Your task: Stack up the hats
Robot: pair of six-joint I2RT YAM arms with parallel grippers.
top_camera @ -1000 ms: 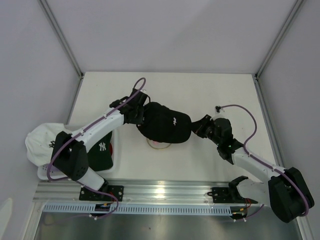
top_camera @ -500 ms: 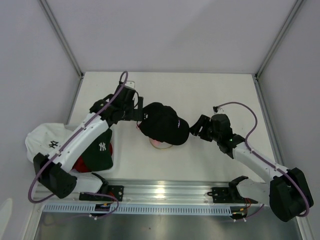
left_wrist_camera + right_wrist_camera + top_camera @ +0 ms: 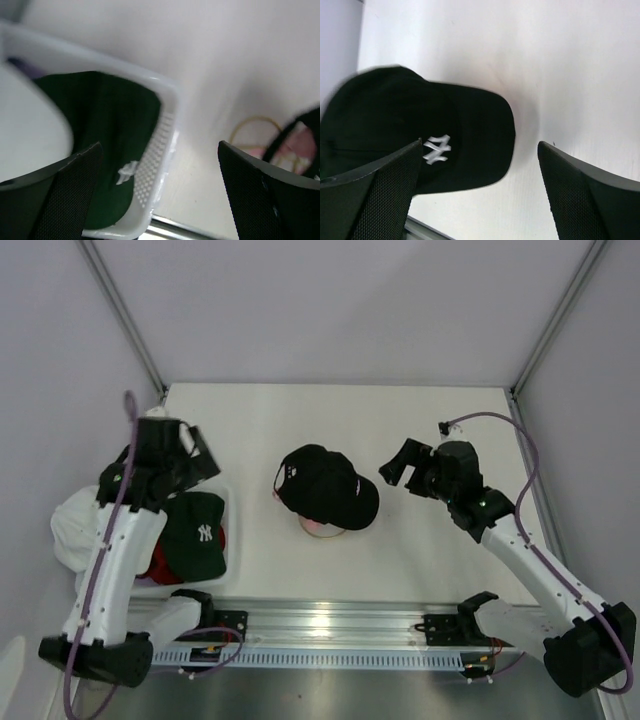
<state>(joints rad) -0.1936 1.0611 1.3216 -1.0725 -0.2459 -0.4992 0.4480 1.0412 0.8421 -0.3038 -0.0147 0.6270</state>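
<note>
A black hat with a white NY logo (image 3: 328, 487) rests on top of a pink hat (image 3: 320, 528) in the middle of the table, and no gripper touches it. In the right wrist view the black hat (image 3: 420, 120) lies ahead and to the left. My right gripper (image 3: 398, 468) (image 3: 480, 147) hangs open just right of it, holding nothing. My left gripper (image 3: 200, 465) (image 3: 159, 150) is open above the right rim of the basket (image 3: 167, 145). Inside lie a dark green hat (image 3: 197, 533) (image 3: 105, 125), a red hat (image 3: 160, 565) and a white hat (image 3: 68, 530).
The white mesh basket (image 3: 228, 540) stands at the table's left edge near the front. A gold wire ring (image 3: 250, 125) shows beneath the pink hat (image 3: 295, 145). A metal rail (image 3: 330, 620) runs along the near edge, and grey walls close in the back and sides.
Both grippers opened and let go of the black hat, which now sits on the pink one. My left arm swung left over the basket. My right arm drew back to the right.
</note>
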